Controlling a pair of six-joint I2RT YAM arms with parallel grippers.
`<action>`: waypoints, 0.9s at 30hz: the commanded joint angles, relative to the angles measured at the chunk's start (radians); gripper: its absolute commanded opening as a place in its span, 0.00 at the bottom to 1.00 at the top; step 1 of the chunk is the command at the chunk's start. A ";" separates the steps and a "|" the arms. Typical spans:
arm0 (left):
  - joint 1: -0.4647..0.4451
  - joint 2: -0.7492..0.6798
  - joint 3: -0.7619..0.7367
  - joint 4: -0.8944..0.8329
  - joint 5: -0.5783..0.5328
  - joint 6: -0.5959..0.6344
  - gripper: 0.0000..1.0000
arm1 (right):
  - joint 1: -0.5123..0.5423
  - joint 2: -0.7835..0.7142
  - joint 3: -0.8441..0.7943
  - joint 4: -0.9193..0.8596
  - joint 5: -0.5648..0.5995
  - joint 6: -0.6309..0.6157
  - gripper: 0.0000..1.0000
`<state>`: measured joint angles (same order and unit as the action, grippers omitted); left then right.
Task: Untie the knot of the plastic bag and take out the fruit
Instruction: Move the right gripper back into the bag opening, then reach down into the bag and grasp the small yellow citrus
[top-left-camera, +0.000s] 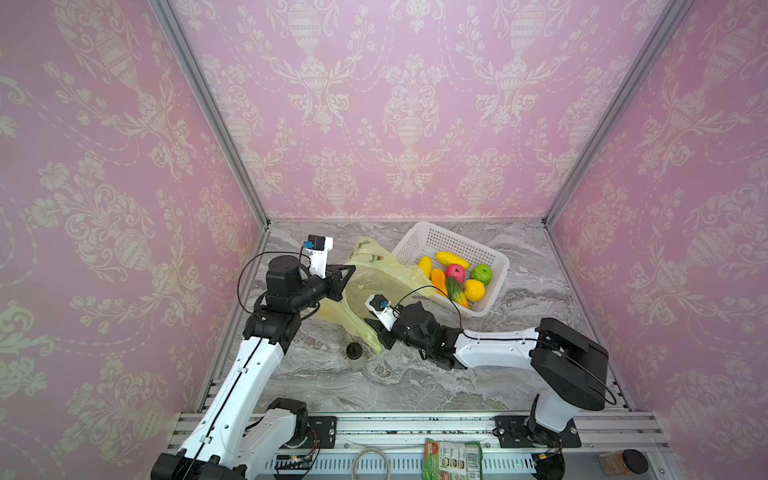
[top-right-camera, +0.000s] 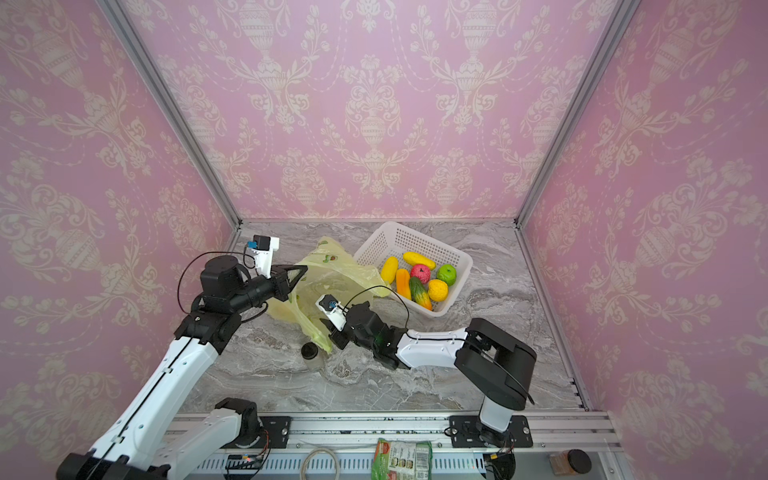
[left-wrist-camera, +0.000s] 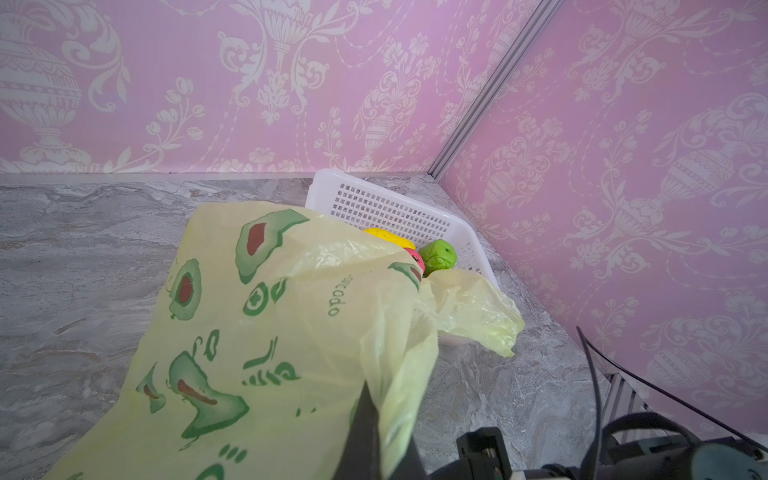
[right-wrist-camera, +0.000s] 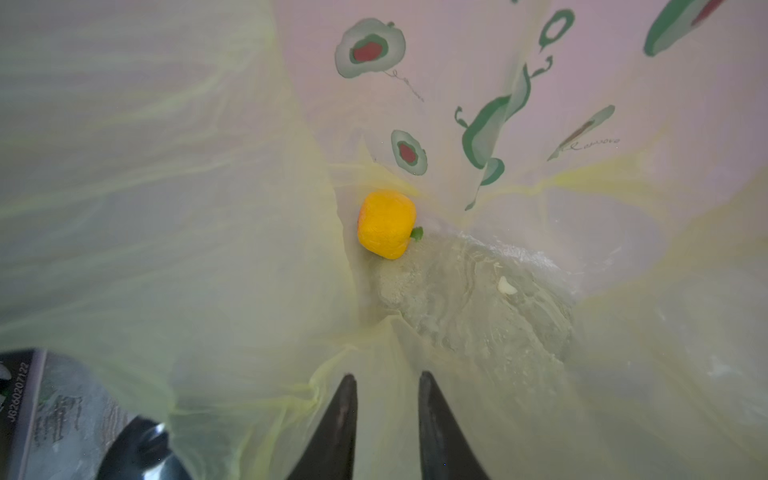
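The yellow-green plastic bag hangs slack in front of the white basket. No knot shows on it, and its mouth gapes. My left gripper is shut on the bag's upper edge and holds it up. My right gripper reaches into the bag's low mouth. Its jaws stand a little apart, with only bag film around them. One yellow-orange fruit lies deeper inside the bag, ahead of the fingertips. Several fruits sit in the basket.
The white perforated basket stands at the back right, near the wall. A small jar with a black lid stands just in front of the bag. A green snack packet and a brown jar lie on the front rail.
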<state>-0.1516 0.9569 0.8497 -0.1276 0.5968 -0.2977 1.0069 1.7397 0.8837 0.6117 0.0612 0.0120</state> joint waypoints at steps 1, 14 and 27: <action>0.010 -0.009 -0.012 0.015 0.019 -0.011 0.00 | -0.015 0.047 0.060 0.059 -0.045 0.075 0.28; 0.009 -0.009 -0.012 0.017 0.021 -0.013 0.00 | -0.080 0.282 0.242 0.036 -0.210 0.259 0.35; 0.010 -0.010 -0.018 0.032 0.038 -0.025 0.00 | -0.102 0.476 0.510 -0.082 -0.321 0.434 0.64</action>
<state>-0.1516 0.9569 0.8478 -0.1192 0.5995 -0.3073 0.9035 2.1750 1.3300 0.5880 -0.2222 0.3843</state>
